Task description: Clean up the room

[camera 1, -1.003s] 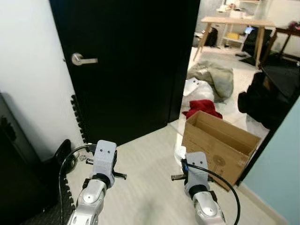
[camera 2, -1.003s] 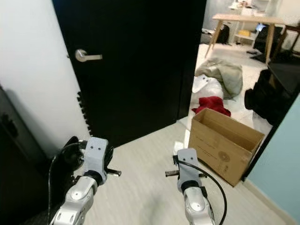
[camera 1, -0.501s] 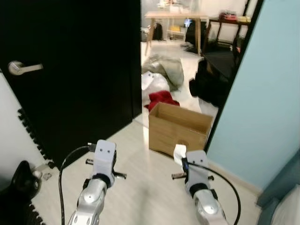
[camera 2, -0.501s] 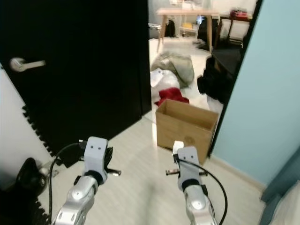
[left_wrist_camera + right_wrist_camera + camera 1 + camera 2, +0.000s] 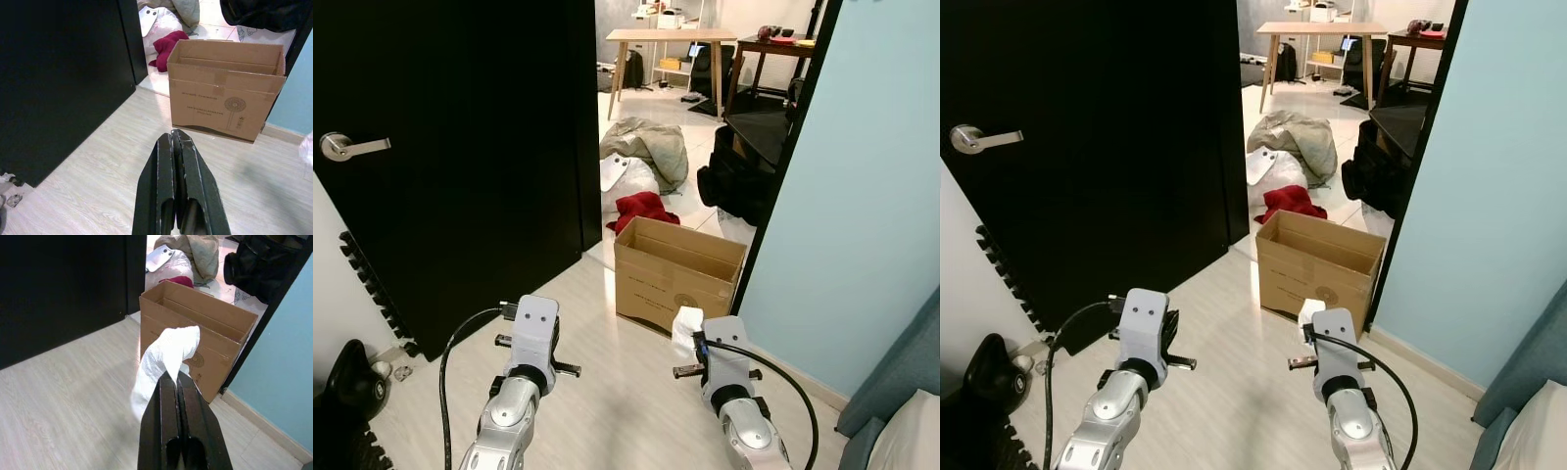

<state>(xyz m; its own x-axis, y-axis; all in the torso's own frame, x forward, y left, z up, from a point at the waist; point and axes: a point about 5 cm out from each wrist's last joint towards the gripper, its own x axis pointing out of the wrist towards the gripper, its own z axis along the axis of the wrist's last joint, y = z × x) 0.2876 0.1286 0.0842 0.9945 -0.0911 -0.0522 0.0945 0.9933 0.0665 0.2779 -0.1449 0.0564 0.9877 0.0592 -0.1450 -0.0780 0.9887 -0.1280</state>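
Observation:
My right gripper [image 5: 175, 377] is shut on a crumpled white tissue [image 5: 167, 355], held low over the pale wood floor. That tissue [image 5: 686, 322] shows just past the right wrist in the head views. An open, empty-looking cardboard box [image 5: 676, 268] stands on the floor a short way ahead of both arms, in the doorway beside the teal wall. My left gripper [image 5: 176, 136] is shut with nothing in it and points toward the box [image 5: 225, 100] from the left.
A black door [image 5: 460, 147] stands open on the left. The teal wall [image 5: 862, 196] closes the right side. Beyond the box lie a red cloth [image 5: 641, 208], a white bag [image 5: 625, 176], a grey-green garment [image 5: 651, 142] and a black bag [image 5: 729, 181]. A wooden table [image 5: 671, 37] stands far back.
The whole view has swung to the right, so the camera moved; the box now sits near the centre. Both arms hold the same pose, the tissue still in the right gripper.

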